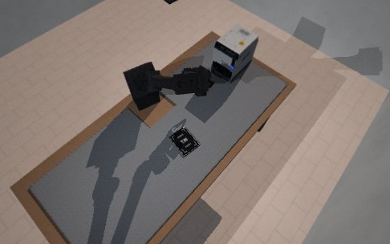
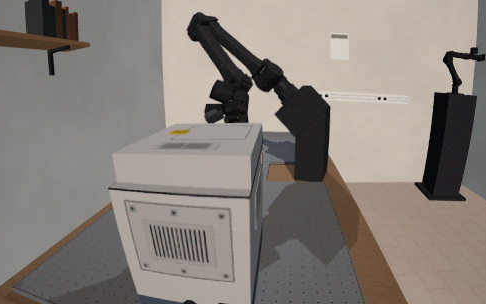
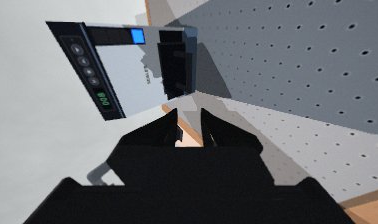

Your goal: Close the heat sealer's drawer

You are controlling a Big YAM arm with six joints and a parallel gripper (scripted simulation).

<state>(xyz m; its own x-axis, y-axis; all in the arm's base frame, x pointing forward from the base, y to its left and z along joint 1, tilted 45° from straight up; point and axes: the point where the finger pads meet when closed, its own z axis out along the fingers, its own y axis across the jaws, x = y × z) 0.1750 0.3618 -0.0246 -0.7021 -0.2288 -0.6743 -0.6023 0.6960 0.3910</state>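
The white heat sealer [image 1: 235, 50] stands at the far end of the grey mat; the exterior view shows its vented back [image 2: 193, 200]. Its light [image 1: 232, 67] is blue, and it also shows blue in the wrist view [image 3: 137, 36]. The dark drawer front [image 3: 176, 65] sits flush in the sealer's face. The sheet, plate and frame are hidden inside. My gripper [image 3: 189, 112] hovers just in front of the drawer, apart from it, with its fingers nearly together, a narrow gap between them and nothing in it. It also shows in the top view [image 1: 213, 78].
A small black square plate with white marks [image 1: 184, 140] lies mid-mat. My arm's base [image 1: 140, 84] stands at the mat's left edge. A black pedestal with a small arm [image 2: 448, 145] stands off the table. A wall shelf [image 2: 23, 37] is at the upper left.
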